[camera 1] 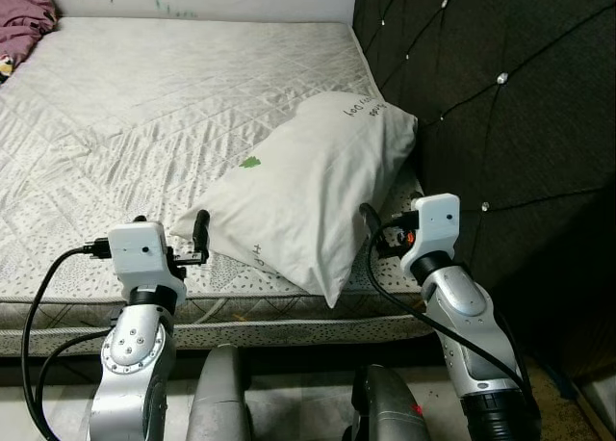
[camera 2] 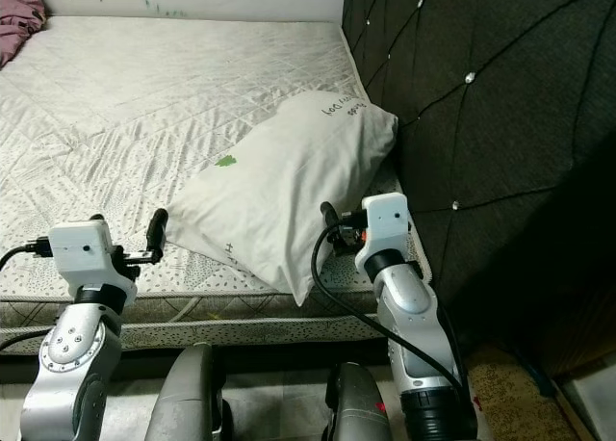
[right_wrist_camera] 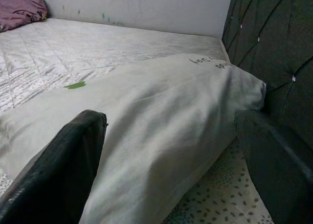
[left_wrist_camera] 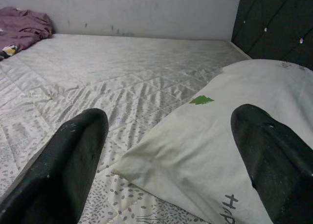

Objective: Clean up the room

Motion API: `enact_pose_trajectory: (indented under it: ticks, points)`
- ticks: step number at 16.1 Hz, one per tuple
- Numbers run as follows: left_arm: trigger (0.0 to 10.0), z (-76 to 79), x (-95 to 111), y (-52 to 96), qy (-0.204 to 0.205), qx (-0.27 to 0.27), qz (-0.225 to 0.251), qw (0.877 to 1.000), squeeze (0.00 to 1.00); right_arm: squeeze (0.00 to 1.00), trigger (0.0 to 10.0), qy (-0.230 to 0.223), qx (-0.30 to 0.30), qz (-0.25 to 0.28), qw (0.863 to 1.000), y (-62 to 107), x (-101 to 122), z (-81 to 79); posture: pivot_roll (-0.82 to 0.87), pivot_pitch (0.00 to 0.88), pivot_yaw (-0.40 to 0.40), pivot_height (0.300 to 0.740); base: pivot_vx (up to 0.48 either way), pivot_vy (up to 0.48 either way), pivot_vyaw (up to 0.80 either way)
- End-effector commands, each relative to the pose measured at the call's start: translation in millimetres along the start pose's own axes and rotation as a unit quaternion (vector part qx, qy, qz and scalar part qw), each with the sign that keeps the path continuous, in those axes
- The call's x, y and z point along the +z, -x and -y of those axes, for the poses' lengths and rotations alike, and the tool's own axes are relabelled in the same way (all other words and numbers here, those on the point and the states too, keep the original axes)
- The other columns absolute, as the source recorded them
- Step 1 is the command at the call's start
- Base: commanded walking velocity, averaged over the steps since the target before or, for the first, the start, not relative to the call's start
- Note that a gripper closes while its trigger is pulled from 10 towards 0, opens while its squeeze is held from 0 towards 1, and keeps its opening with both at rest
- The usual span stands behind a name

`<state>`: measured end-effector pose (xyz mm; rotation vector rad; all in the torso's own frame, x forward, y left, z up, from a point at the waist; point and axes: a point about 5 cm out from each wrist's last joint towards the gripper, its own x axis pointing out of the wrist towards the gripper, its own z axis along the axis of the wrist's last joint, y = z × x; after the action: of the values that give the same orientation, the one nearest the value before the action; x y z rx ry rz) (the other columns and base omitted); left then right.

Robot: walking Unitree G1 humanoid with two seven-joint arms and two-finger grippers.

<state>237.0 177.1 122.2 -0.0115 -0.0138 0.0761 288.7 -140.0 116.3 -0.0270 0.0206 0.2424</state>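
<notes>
Judging from how things lie, I take the tidying of this bed to be partly done and the pillow work to be in hand. One white pillow (camera 1: 308,195) lies slanted across the centre of the head views, its upper end leaning against the dark tufted headboard (camera 1: 481,94) at the right of the frame, its lower corner hanging just over the near edge of the mattress (camera 1: 144,104). It is not yet squared up along the headboard, so I reckon that is what remains for it.

My left gripper (camera 1: 192,241) sits at lower left, just beside the pillow's lower left corner, fingers spread wide; in its wrist view the pillow corner lies between the two black fingers (left_wrist_camera: 63,170), with no contact that I can see. My right gripper (camera 2: 332,227) is at lower centre-right, at the pillow's lower right edge, also spread apart, one finger (right_wrist_camera: 58,175) in front of the pillow's side and the other towards the headboard. I cannot tell whether it touches the fabric.

Counting: one pillow, one bare quilted mattress, one headboard, and one heap of purple cloth (camera 1: 24,22) at the upper left corner of the frame, well apart from the pillow. That heap looks untouched and, in my judgement, is still to be cleared.
</notes>
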Motion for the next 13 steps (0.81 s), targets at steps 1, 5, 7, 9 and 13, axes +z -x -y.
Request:
enact_pose_trajectory:
  ticks: [1,5,7,9,13]
  points:
    - [10.0,-0.2,7.8,-2.5,0.003,-0.002,0.018,1.0,0.0,0.0,10.0,0.002,0.006,-0.003,1.0,-2.4,0.9,-0.2,-0.03,0.065,-0.026,0.618,0.435,0.0,0.0]
    - [10.0,0.3,8.0,-3.1,0.005,-0.002,0.019,1.0,0.0,0.0,10.0,0.005,0.007,-0.003,1.0,-3.1,1.4,0.1,-0.03,0.065,-0.028,0.618,0.446,0.0,0.0]
    - [10.0,0.4,8.2,-3.2,0.005,-0.002,0.019,1.0,0.0,0.0,10.0,0.007,0.009,-0.002,1.0,-3.2,1.6,0.1,-0.03,0.066,-0.029,0.618,0.472,0.0,0.0]
    - [10.0,0.6,8.0,-3.1,0.005,-0.002,0.018,1.0,0.0,0.0,10.0,0.007,0.01,-0.002,1.0,-3.2,1.7,-0.1,-0.03,0.063,-0.029,0.618,0.472,0.0,0.0]
    - [10.0,2.8,6.1,-1.8,0.005,-0.002,0.009,1.0,0.0,0.0,10.0,0.003,0.019,-0.003,1.0,-2.1,1.1,-2.1,-0.02,0.065,-0.031,0.618,0.235,0.0,0.0]
